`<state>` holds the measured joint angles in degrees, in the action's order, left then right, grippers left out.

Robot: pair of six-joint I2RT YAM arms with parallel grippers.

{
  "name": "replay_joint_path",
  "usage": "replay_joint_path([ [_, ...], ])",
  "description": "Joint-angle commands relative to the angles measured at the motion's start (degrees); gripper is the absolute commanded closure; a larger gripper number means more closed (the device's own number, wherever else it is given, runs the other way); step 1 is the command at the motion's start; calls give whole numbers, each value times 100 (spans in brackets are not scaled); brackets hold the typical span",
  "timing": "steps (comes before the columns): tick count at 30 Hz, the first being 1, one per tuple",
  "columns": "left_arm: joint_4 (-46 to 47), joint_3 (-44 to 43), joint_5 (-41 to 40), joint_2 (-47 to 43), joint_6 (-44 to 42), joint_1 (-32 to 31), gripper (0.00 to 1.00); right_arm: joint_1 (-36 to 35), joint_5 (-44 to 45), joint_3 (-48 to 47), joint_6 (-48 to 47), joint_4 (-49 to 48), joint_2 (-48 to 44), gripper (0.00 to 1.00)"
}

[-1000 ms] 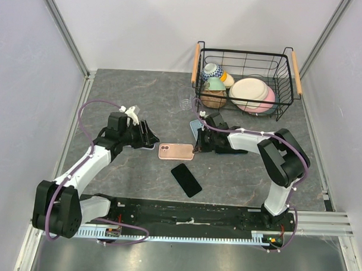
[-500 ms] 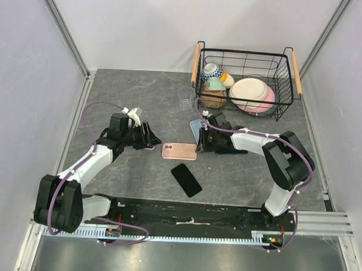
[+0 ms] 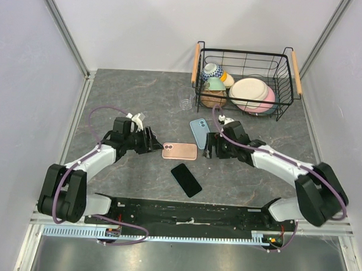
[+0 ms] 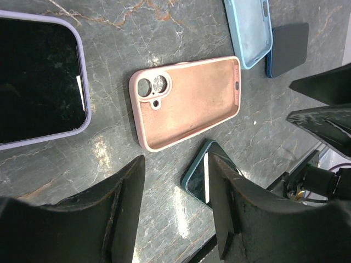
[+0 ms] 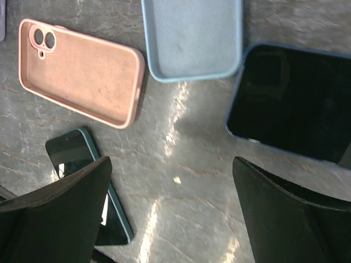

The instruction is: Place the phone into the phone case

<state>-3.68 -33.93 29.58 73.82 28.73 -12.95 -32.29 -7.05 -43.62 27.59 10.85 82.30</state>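
A pink phone case [image 3: 179, 151] [image 4: 186, 101] [image 5: 82, 71] lies open side up in the middle of the table, empty. A black phone [image 3: 186, 179] [image 4: 198, 176] [image 5: 77, 156] with a teal edge lies screen up just in front of it. My left gripper [image 3: 156, 145] [image 4: 175, 164] hovers at the case's left end, open and holding nothing. My right gripper [image 3: 210, 146] [image 5: 173, 164] stands wide open a little to the right of the case, with only bare table between its fingers.
A light blue case [image 3: 198, 132] [image 5: 192, 35] lies behind the pink one, and a dark blue phone [image 5: 296, 101] to its right. A phone in a purple case [image 4: 38, 76] lies under my left gripper. A wire basket [image 3: 288, 74] of dishes stands at the back right.
My right gripper has opened, let go of the pink case's right end and drawn back to the right. The case has slid slightly right. My left gripper has come closer to it.
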Motion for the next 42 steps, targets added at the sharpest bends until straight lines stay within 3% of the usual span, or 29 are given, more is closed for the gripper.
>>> replay_joint_path([
  [1, 342, 36, 328, 263, 80, -41, 44, 65, 503, 476, 105, -92, -934, 2],
  [5, 632, 45, 487, 457, 36, -67, 43, 118, 512, 688, 185, -83, -1322, 2],
  [12, 825, 132, 707, 396, 19, -155, 43, 127, 108, 380, 176, -92, -857, 2],
  [21, 957, -113, 566, 694, -254, -814, 43, 30, -104, 442, 202, 66, -979, 2],
  [26, 992, -219, 452, 853, -298, -1113, 43, -382, -332, 573, 544, 128, -909, 2],
  [31, 992, -158, 416, 818, -403, -1315, 43, -752, -859, 854, 1046, 92, -988, 2],
  [36, 931, -61, 443, 774, -403, -1342, 43, -770, -1149, 898, 1186, 751, -1251, 2],
  [42, 834, -87, 417, 915, -439, -1350, 43, -770, -2098, 1232, 1450, 734, -1357, 2],
])
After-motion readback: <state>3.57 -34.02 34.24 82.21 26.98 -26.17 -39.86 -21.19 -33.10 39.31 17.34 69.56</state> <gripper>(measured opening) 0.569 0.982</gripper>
